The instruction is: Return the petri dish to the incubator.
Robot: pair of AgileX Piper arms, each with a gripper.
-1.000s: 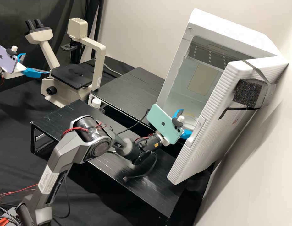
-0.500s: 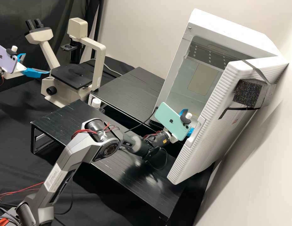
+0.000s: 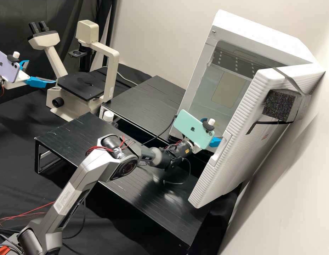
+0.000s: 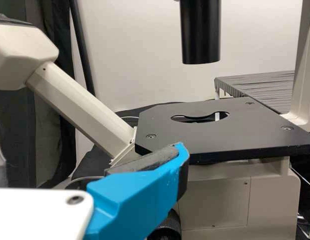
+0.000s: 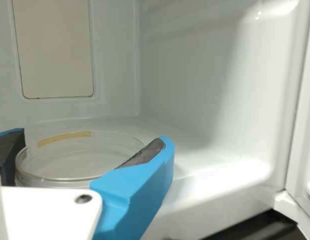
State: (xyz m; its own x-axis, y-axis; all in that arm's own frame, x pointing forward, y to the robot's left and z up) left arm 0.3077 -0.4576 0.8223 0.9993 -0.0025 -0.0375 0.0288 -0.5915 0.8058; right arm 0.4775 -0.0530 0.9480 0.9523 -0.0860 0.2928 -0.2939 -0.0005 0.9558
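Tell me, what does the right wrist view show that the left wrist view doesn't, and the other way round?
Right wrist view: the dish, clear and round with a tan strip, between the fingers of the right gripper, and the pale inside of the incubator.

Left wrist view: the microscope's black stage with an opening in it, and a black tube above.

Both: a blue finger with a dark pad, beside a white plate.

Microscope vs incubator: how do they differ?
Build: microscope is an open frame with a flat black stage; incubator is a boxy cabinet with its ribbed door open.
Contents: incubator has the petri dish in it; microscope's stage carries no dish.
Shared: pale bodies.
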